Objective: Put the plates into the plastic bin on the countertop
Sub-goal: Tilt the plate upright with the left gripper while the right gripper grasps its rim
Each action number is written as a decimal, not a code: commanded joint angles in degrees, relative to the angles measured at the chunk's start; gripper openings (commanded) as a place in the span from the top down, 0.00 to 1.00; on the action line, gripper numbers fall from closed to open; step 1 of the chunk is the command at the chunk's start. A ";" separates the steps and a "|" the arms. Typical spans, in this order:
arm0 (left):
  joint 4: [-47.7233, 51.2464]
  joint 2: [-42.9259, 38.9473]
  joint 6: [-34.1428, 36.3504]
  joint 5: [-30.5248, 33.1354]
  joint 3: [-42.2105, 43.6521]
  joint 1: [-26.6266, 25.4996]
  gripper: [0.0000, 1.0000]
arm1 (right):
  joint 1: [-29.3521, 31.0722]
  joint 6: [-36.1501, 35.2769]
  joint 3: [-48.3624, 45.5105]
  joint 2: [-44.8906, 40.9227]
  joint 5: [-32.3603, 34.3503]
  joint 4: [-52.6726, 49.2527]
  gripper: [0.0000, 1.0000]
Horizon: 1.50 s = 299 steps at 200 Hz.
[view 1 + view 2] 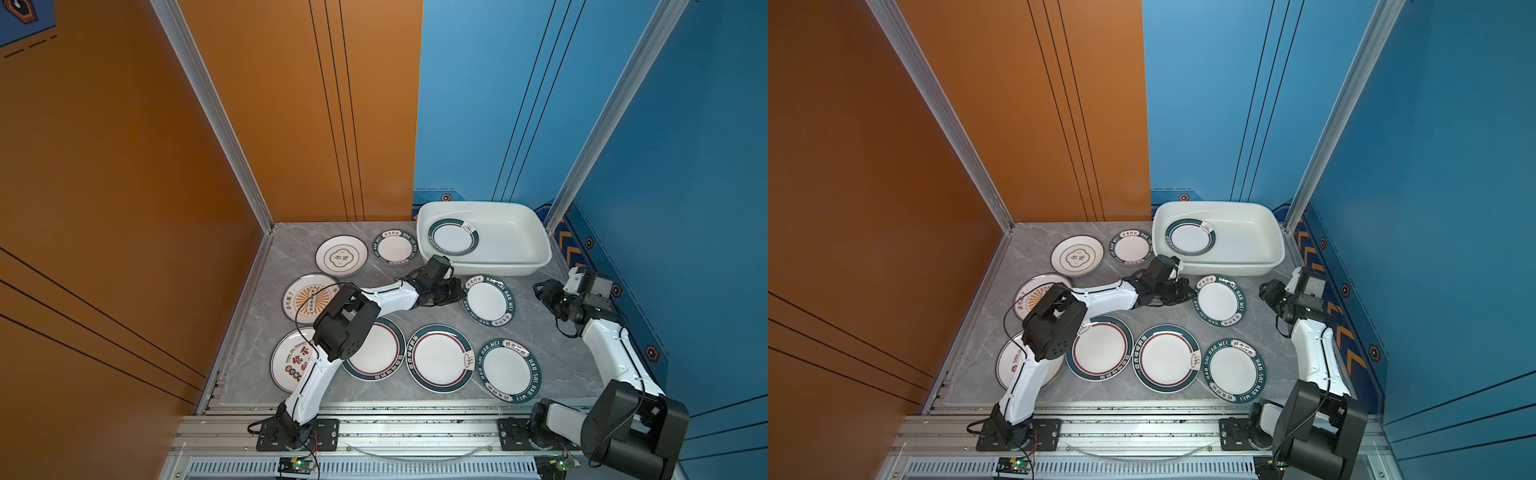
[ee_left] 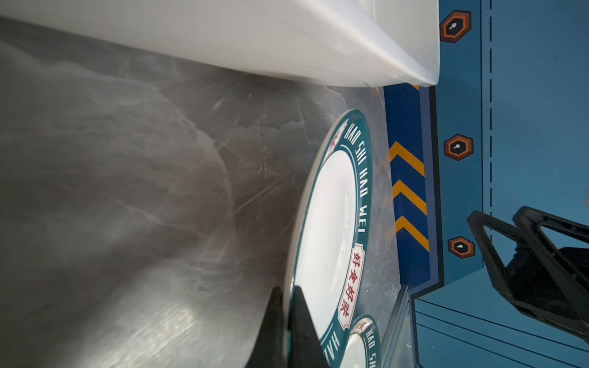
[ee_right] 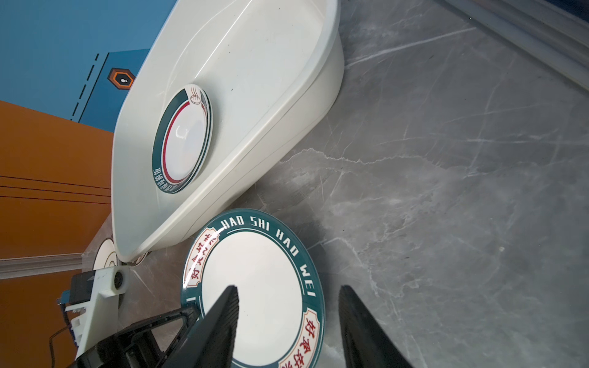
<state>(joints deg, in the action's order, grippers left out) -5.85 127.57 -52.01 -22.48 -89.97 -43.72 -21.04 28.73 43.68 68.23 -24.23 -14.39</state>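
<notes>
Here the fingers (image 2: 271, 328) of the left gripper (image 1: 455, 293) pinch the left rim of the HAO SHI HAO WEI plate (image 1: 488, 300) on the near side of the plastic bin (image 1: 536, 266), the right gripper (image 3: 289, 286) hangs half-spread and empty to its right, and so thin a hold may let it slip.

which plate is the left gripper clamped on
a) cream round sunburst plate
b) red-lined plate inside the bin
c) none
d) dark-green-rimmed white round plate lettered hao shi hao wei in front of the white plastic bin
d: in the left wrist view the left gripper is shut on the rim of the dark-green-rimmed lettered plate.
</notes>
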 commanded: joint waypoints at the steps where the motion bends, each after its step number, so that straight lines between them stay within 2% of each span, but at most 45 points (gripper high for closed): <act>1: -4.01 -4.50 1.16 -0.14 3.07 1.35 1.00 | 1.09 -0.81 -0.70 -2.13 -0.47 -0.47 0.47; 24: -5.40 -7.83 1.17 -1.11 7.03 2.69 1.00 | 2.25 -1.09 -1.20 -2.41 -1.71 0.42 0.44; 55: -6.66 -13.50 1.47 -3.21 13.69 4.88 1.00 | 4.47 0.49 -2.56 0.47 -9.83 5.92 0.34; 87: -7.68 -20.13 1.44 -5.58 20.62 8.21 1.00 | 9.74 1.10 -2.47 4.87 -14.74 10.05 0.30; 97: -7.77 -22.16 1.51 -6.44 22.34 9.27 1.00 | 11.66 1.28 -2.30 6.24 -15.76 11.44 0.25; 133: -7.71 -28.38 1.67 -8.39 26.63 12.45 1.00 | 16.80 5.42 -2.10 10.84 -20.94 20.15 0.25; 173: -8.16 -30.66 1.39 -9.84 27.97 14.10 1.00 | 21.33 11.38 -1.35 16.42 -26.04 32.50 0.29; 204: -8.38 -31.15 1.30 -9.86 27.62 14.33 1.00 | 24.98 14.92 -0.16 21.02 -28.64 39.49 0.36; 254: -8.37 -29.69 1.77 -9.98 26.34 14.63 1.00 | 27.36 18.29 0.87 24.76 -28.77 44.60 0.71; 288: -8.36 -28.28 2.24 -9.70 25.90 14.55 1.00 | 27.45 18.04 0.63 24.70 -28.68 44.06 0.86; 299: -8.32 -28.08 2.35 -9.43 25.88 14.46 0.97 | 27.38 17.35 0.80 24.41 -28.54 42.82 0.90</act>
<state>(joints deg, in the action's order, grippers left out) -11.97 99.07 -51.20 -30.52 -62.54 -28.97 6.04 47.66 43.42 92.38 -53.67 28.75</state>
